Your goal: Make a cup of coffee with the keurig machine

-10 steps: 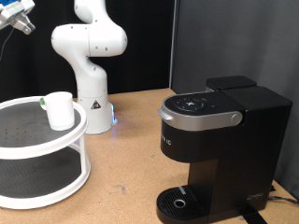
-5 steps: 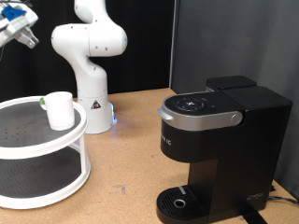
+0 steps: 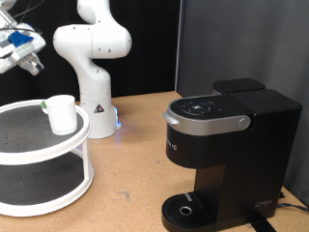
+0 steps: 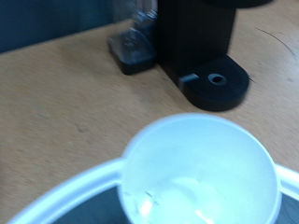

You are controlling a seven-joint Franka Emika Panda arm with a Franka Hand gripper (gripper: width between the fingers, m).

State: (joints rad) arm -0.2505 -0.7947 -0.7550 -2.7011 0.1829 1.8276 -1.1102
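Black curtains closed off the back of the scene, and a wooden counter [image 3: 135, 155] carried everything in the exterior view. On that view's left stood a white two-tier round stand [image 3: 39, 159], with the cup [image 3: 61, 113] upright on its dark upper tier near the rim, a green-tinged handle showing on its side. No liquid could be seen in the cup; the wrist view looked straight down into its white mouth [image 4: 201, 173], which appeared bare inside apart from a faint glint near the bottom. The lower tier of the stand looked dark, and nothing could be made out on it. At the exterior view's right sat the keurig machine [image 3: 227, 150], its hinged lid with the grey-silver band shut, buttons on top, and its round drip tray [image 3: 183, 208] carrying nothing. The wrist view also showed the machine [image 4: 192, 42] across the counter, well apart from the cup. The robot's white base [image 3: 92, 58] rose behind the stand. The end effector [image 3: 29, 63] hung at the exterior view's upper left, above the stand and apart from the cup, with blue parts and cables around it. It held nothing that could be seen, but whether its fingers stood wide or narrow I could not tell, being small and partly cropped.
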